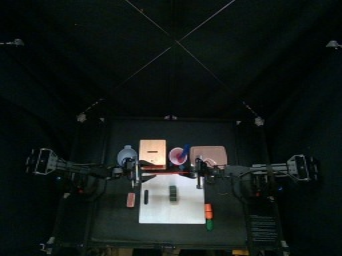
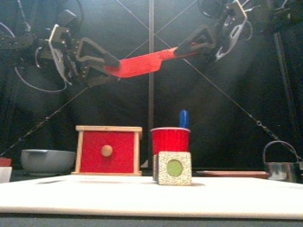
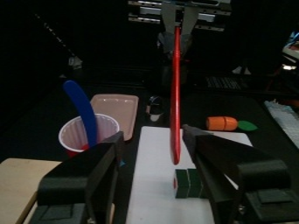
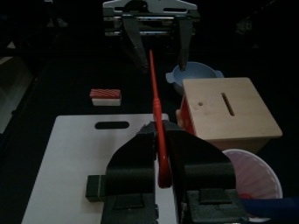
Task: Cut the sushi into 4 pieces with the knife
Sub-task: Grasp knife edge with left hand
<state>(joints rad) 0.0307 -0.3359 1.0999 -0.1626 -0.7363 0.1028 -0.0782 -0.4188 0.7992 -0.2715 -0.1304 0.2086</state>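
- The red knife (image 2: 142,62) was held high over the counter. One end was pinched in the right gripper's (image 4: 162,144) jaws, while the left gripper's (image 3: 158,140) jaws were spread around the other end.
- The sushi roll (image 2: 173,168) was found on the white cutting board (image 4: 76,157), well below the blade, its long axis judged front-to-back, across the knife.
- The red cup (image 2: 169,140) was seen close behind; the board's front was left open.

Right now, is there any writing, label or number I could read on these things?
None to read: the red knife, cup, box, sushi and board carry no words, numbers or signs.
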